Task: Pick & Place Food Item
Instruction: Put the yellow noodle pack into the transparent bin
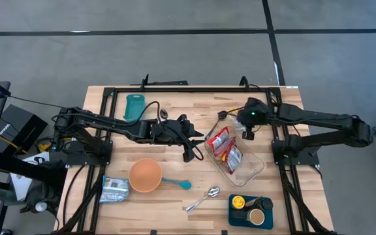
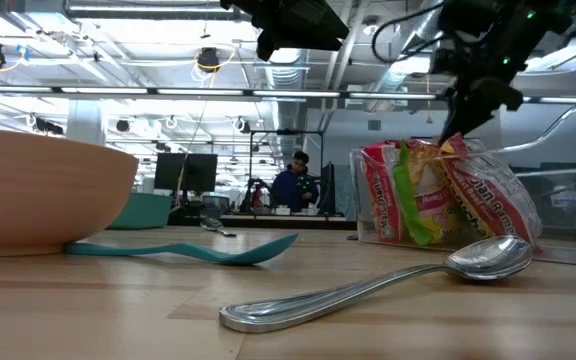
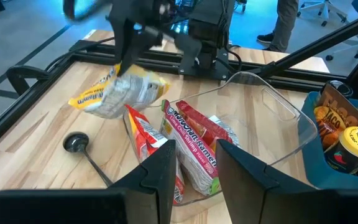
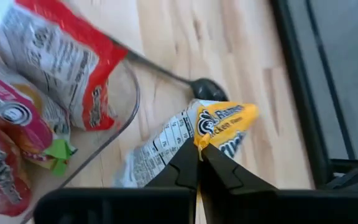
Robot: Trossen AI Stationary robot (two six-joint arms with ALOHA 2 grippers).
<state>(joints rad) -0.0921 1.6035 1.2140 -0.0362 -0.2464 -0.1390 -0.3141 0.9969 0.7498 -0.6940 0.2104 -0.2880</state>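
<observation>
Yellow-and-white, a ramen packet (image 4: 185, 140) is pinched by its edge between the closed fingers of the right gripper (image 4: 199, 151) and hangs clear of the worktop (image 1: 175, 111) near its far edge. Just beside it a clear plastic container (image 3: 272, 118) is placed, in the right half of the worktop; red ramen packets (image 3: 194, 149) are held inside, leaning against one another. A black measuring spoon (image 4: 207, 89) is seen on the wood just outside the container's far end, below the hanging packet.

The left gripper (image 3: 194, 171) is poised over the middle of the worktop, beside the container's left wall, its fingers parted slightly and nothing seen between them.

Towards the near edge are set an orange bowl (image 1: 145, 175), a teal spoon (image 1: 177, 183) touching it, a metal spoon (image 1: 203, 198) and a silver foil packet (image 1: 115, 189). A dark tray (image 1: 250, 211) of snacks is placed at the near right corner. A teal item (image 1: 134, 106) is laid at the far edge, left.
</observation>
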